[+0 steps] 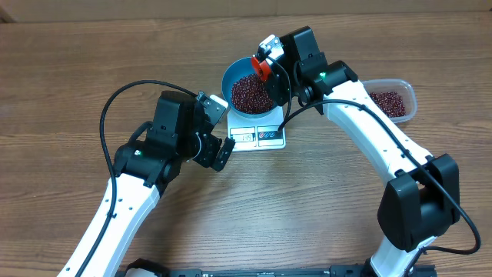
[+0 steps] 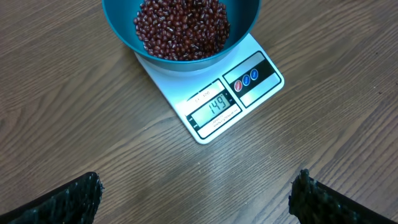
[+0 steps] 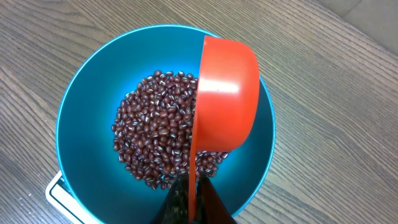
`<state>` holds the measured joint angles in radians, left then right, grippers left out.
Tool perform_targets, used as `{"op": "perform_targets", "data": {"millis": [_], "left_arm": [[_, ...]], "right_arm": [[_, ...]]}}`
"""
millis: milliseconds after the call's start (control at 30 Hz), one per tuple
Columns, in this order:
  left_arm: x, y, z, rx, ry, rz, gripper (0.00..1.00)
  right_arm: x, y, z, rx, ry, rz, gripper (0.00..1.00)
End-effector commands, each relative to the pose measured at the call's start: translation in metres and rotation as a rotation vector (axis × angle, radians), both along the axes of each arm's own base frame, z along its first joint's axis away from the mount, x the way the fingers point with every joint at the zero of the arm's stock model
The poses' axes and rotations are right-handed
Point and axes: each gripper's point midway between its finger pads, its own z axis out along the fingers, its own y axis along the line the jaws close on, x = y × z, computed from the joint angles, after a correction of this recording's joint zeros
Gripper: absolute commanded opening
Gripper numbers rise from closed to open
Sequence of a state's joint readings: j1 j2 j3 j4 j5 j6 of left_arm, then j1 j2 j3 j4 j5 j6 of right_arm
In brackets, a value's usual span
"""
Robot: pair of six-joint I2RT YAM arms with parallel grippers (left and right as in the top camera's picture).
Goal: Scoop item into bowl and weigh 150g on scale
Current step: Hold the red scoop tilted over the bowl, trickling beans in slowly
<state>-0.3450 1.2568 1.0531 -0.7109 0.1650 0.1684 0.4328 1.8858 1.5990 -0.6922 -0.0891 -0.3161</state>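
Observation:
The blue bowl (image 1: 225, 83) stands on the white scale (image 1: 261, 137) and holds a heap of dark red-brown beans (image 1: 250, 92). In the left wrist view the scale (image 2: 252, 93) shows 149 under the bowl (image 2: 118, 31) of beans (image 2: 183, 28). My right gripper (image 3: 194, 202) is shut on the thin handle of an orange-red scoop (image 3: 227, 93). The scoop is tipped on its side above the beans (image 3: 155, 137) inside the bowl (image 3: 81, 112). My left gripper (image 2: 196, 199) hangs open over bare wood in front of the scale, nothing between its fingers (image 2: 68, 202).
A clear plastic tub (image 1: 392, 100) with more beans sits at the right, behind the right arm. The left arm's black cable (image 1: 131, 92) loops over the table to the left of the scale. Wood tabletop lies all around.

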Motion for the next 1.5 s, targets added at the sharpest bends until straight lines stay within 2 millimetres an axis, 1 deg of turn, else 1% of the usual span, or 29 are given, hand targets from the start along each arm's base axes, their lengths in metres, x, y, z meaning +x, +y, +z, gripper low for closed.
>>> {"op": "perform_targets", "data": {"millis": [0, 633, 767, 967, 1100, 1200, 1467], "left_arm": [[-0.001, 0.000, 0.002, 0.000, -0.009, -0.017, 1.00], [-0.001, 0.000, 0.002, 0.000, -0.009, -0.017, 1.00], [-0.001, 0.000, 0.002, 0.000, -0.009, -0.017, 1.00], [-0.001, 0.000, 0.001, 0.000, -0.009, -0.017, 0.99], [-0.001, 0.000, 0.002, 0.000, -0.009, -0.017, 1.00], [-0.001, 0.000, 0.002, 0.000, -0.009, -0.017, 0.99], [-0.001, 0.000, 0.002, 0.000, -0.009, -0.017, 1.00]], "right_arm": [[0.008, 0.002, 0.022, 0.006, -0.063, 0.014, 0.04], [0.009, 0.001, 0.023, -0.009, -0.077, 0.032, 0.04], [0.013, -0.003, 0.023, -0.035, -0.095, 0.017, 0.04], [0.013, -0.003, 0.023, -0.035, -0.095, 0.017, 0.04], [0.009, -0.002, 0.021, -0.025, -0.073, 0.022, 0.04], [0.003, 0.003, 0.019, 0.014, -0.035, 0.028, 0.04], [0.000, 0.003, 0.017, 0.026, -0.013, 0.009, 0.04]]}}
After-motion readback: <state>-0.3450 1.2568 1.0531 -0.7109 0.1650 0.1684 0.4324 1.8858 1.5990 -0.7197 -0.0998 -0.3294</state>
